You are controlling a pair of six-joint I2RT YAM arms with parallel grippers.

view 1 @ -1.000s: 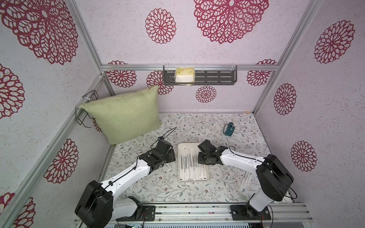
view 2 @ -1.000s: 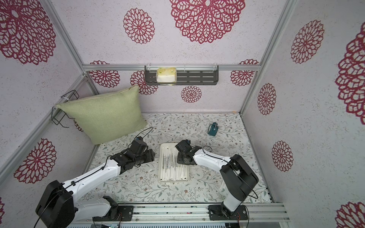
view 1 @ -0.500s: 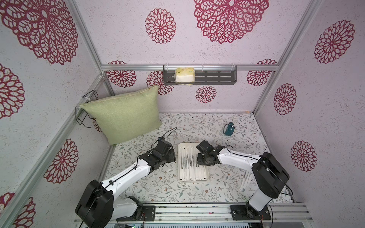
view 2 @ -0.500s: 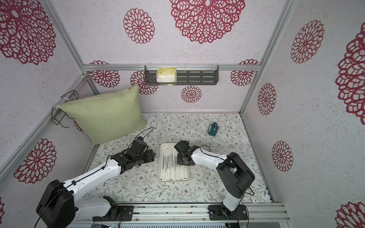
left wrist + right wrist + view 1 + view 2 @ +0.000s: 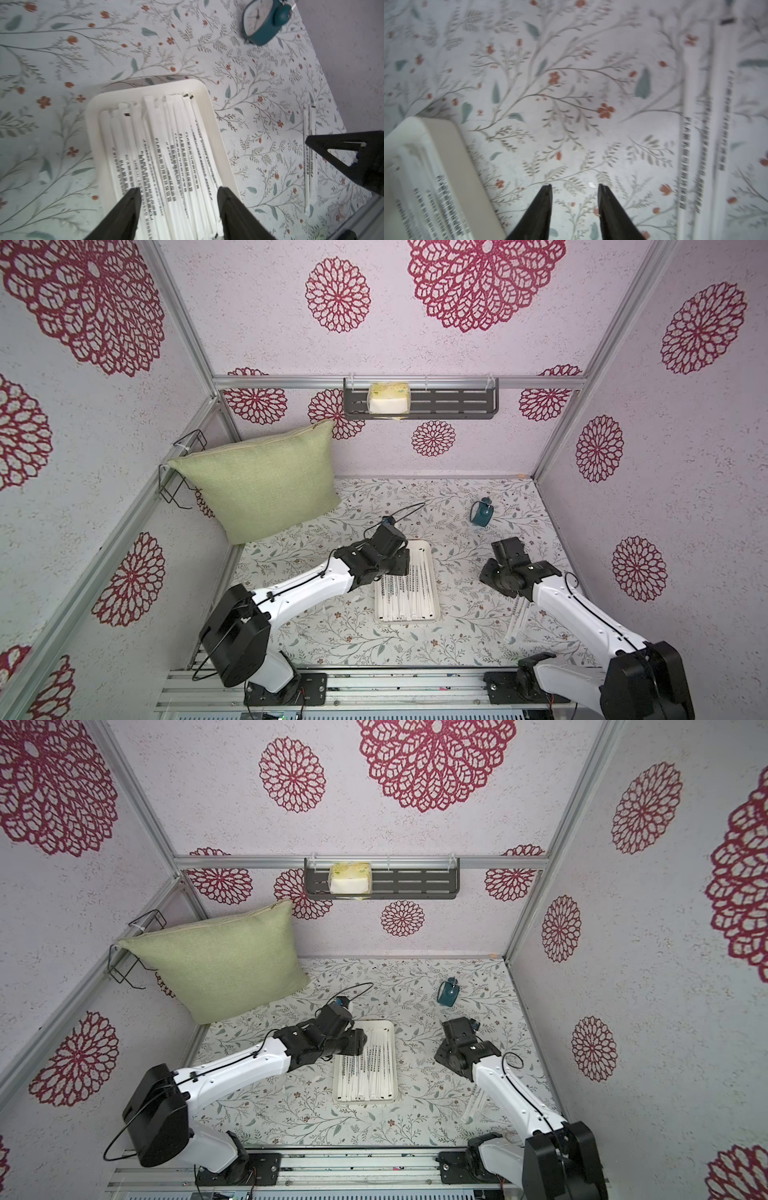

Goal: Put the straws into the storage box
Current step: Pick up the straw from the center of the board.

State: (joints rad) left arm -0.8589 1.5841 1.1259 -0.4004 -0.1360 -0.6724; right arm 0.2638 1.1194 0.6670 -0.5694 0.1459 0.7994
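Most straws are lying in the storage box in the middle; a couple of loose straws are sitting right of it. The right hand is hovering between them, half open and empty. It's probably wanting to straddle one wrapper squarely before pinching. The left hand is hanging open, empty, over the box.

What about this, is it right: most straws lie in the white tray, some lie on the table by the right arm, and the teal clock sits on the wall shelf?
One slip: the teal clock stands on the table, not on the wall shelf; both top views show it. The straws in the white tray and loose straws by the right arm are correct.
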